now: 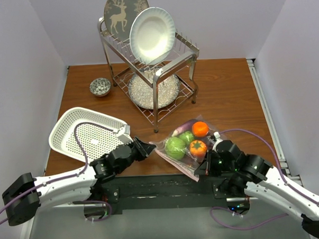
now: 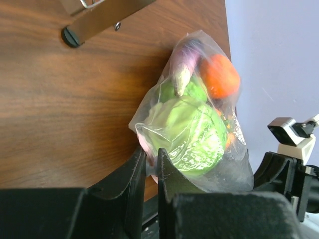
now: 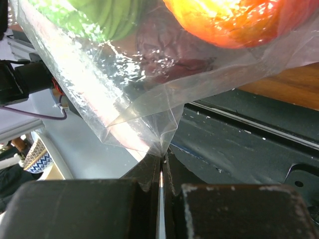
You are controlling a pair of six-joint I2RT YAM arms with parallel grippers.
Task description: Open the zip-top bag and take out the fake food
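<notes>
The clear zip-top bag [image 1: 178,157] lies at the table's front edge between my two arms, its pinkish zip strip [image 1: 174,165] along the near side. Inside it shows the fake food: a green cabbage-like ball [image 1: 175,147], a lime [image 1: 187,137], an orange fruit [image 1: 200,129], a red-orange fruit [image 1: 197,148] and a pale purple piece [image 1: 181,129]. My left gripper [image 2: 152,160] is shut on the bag's left zip corner [image 2: 144,144]. My right gripper [image 3: 162,157] is shut on a pinch of the bag's film [image 3: 149,119] at its right corner.
A white perforated basket [image 1: 70,128] lies at the left, just behind the left arm. A metal dish rack [image 1: 152,72] with plates stands at the back centre. A small patterned bowl [image 1: 100,86] sits to the rack's left. Black base plate [image 1: 162,185] runs along the near edge.
</notes>
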